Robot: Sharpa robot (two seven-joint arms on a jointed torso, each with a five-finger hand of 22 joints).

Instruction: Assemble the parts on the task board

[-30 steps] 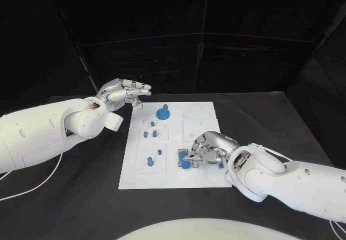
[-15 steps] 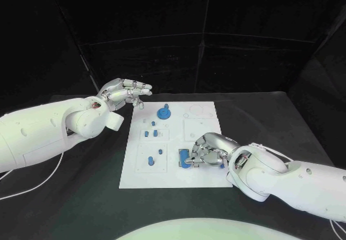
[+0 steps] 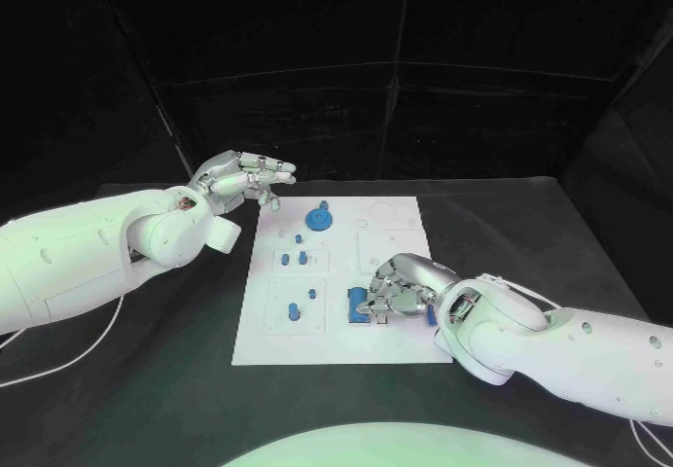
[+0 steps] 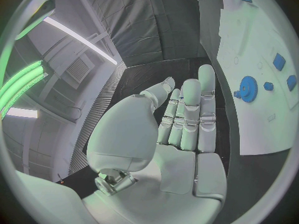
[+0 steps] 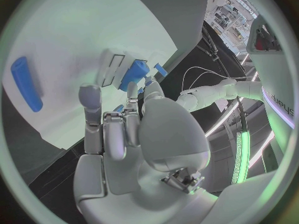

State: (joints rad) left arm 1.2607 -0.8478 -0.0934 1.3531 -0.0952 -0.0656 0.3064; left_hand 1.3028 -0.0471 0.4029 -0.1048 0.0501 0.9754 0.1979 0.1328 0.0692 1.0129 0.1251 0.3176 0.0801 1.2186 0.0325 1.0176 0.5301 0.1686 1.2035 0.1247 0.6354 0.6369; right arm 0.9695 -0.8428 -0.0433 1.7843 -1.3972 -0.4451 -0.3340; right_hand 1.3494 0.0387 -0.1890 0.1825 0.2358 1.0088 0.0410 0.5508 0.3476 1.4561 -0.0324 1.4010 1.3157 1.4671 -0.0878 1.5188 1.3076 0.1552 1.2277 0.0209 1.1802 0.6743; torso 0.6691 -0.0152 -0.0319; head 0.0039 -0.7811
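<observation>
You have the black counter (image 3: pixel 168 389) carrying the white task board (image 3: pixel 336 345) at its middle. Your left robot hand (image 3: pixel 241 181) hangs above the counter just off the board's far left corner, holding nothing, its fingers loosely bent and apart. Your right robot hand (image 3: pixel 397 290) hangs above the board's near right part, fingers curled above a blue block (image 3: pixel 364 305) sitting in a recess there. A blue gear (image 3: pixel 320 221) lies near the board's far edge, and small blue pegs (image 3: pixel 292 261) stand in the left-hand recesses.
</observation>
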